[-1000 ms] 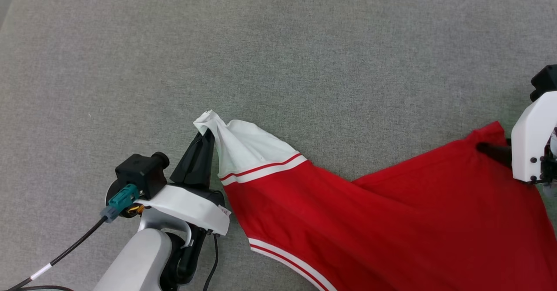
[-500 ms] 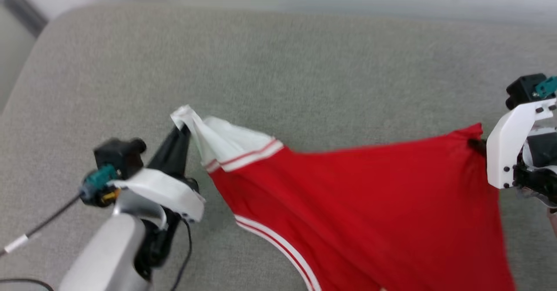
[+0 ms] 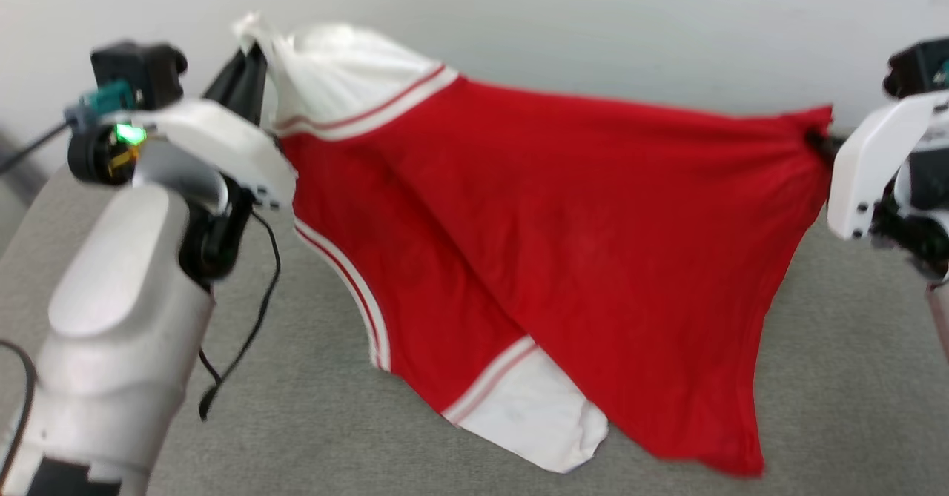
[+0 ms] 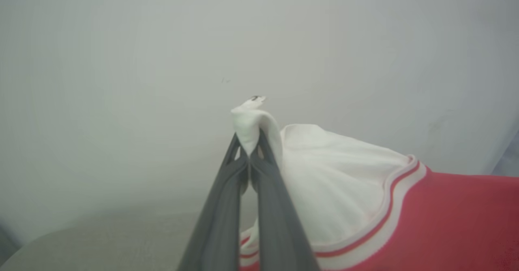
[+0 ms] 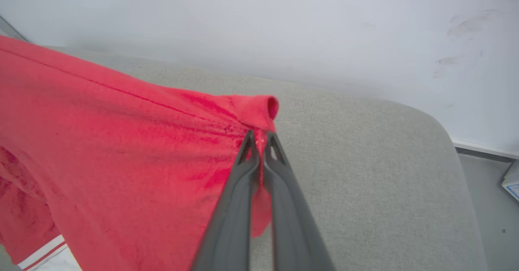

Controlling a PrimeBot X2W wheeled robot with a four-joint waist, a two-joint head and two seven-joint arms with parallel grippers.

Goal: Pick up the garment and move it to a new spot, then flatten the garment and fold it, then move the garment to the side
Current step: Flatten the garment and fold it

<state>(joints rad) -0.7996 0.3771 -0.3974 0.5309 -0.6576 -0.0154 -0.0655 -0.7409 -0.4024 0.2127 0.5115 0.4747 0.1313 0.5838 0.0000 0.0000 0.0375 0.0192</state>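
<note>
- Left jaws are clamped on the white sleeve tip of the garment (image 3: 578,244).
- Right jaws are clamped on its bunched red corner.
- The garment hangs spread between them, lifted above the grey counter (image 3: 852,348), before a pale wall (image 3: 593,21).

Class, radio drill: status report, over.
Left end effector shut on shirt sleeve. Right end effector shut on red corner. Shirt hangs stretched between. Nothing blocking.
</note>
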